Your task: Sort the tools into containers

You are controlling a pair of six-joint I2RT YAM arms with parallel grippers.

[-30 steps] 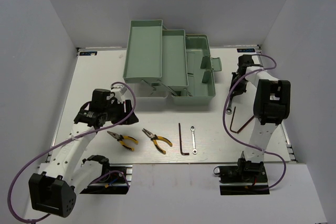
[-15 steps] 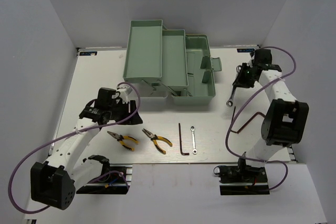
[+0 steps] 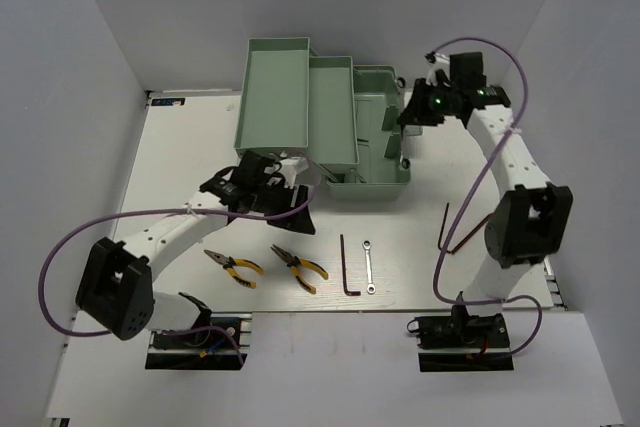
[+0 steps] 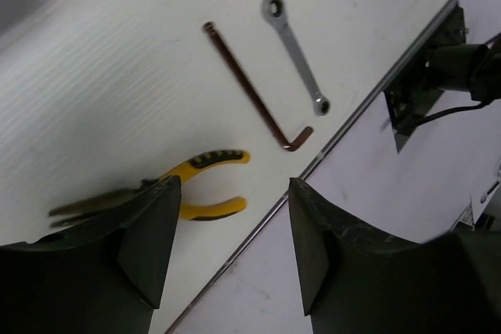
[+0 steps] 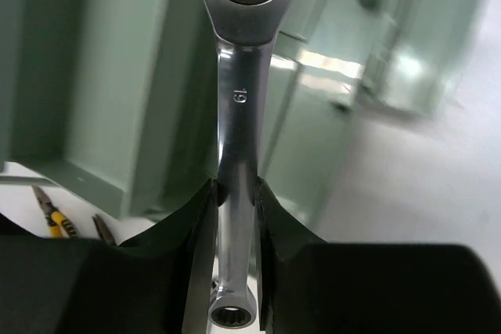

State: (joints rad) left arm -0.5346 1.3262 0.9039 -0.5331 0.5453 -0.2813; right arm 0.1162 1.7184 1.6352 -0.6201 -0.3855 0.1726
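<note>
Our right gripper [image 5: 235,197] pinches a silver wrench [image 5: 237,91] up at the right side of the green toolbox [image 3: 275,97]. Our left gripper [image 4: 229,205] stands wide with nothing in it, just in front of the toolbox. We see two yellow pliers [image 3: 298,267] lying further in front.

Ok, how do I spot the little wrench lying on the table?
Start at the big mint-green toolbox at the back, then look toward the front edge of the table. The wrench lies there, just right of a dark L-shaped hex key. It is straight and shiny silver, unlike the yellow-handled pliers further left.
</note>
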